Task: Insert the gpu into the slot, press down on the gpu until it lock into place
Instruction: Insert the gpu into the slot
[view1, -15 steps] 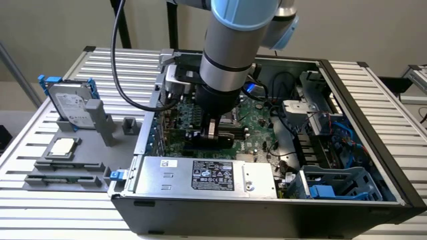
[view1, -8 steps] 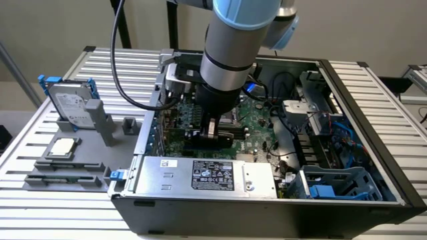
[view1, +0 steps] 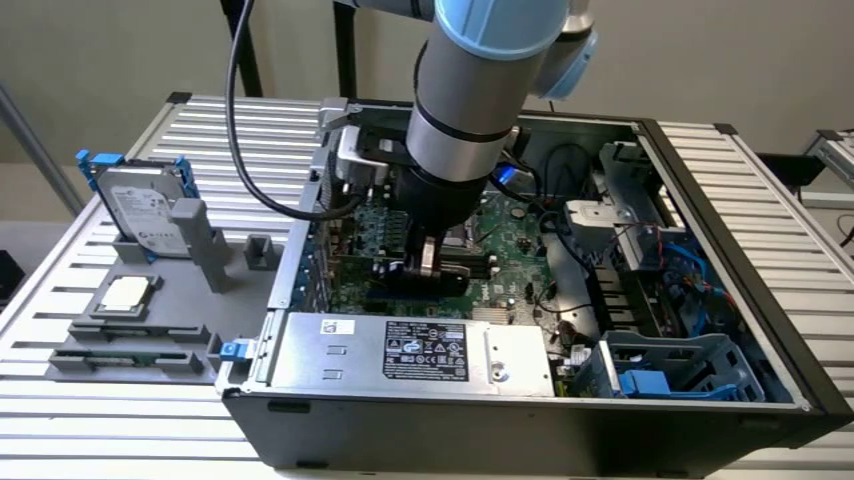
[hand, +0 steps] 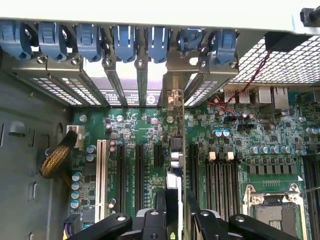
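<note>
The gpu (view1: 422, 279) is a thin black card standing on edge over the green motherboard (view1: 514, 262) inside the open computer case. My gripper (view1: 430, 258) comes straight down on it, one finger on each face, shut on the card. In the wrist view the gpu (hand: 175, 167) runs edge-on away from my gripper (hand: 175, 222), and its metal end bracket (hand: 172, 97) stands at the rear panel opening. The black fingers (hand: 150, 222) flank the card. The slot is hidden beneath the card, which lines up between two black expansion slots (hand: 140, 170).
A silver power supply (view1: 414, 352) lies along the case's near wall, and a blue drive cage (view1: 667, 372) is at the exterior view's right. Outside the case stand a hard drive (view1: 144, 215) and a processor chip (view1: 123, 293). Memory slots (hand: 225, 175) and blue bracket latches (hand: 125, 40) border the card.
</note>
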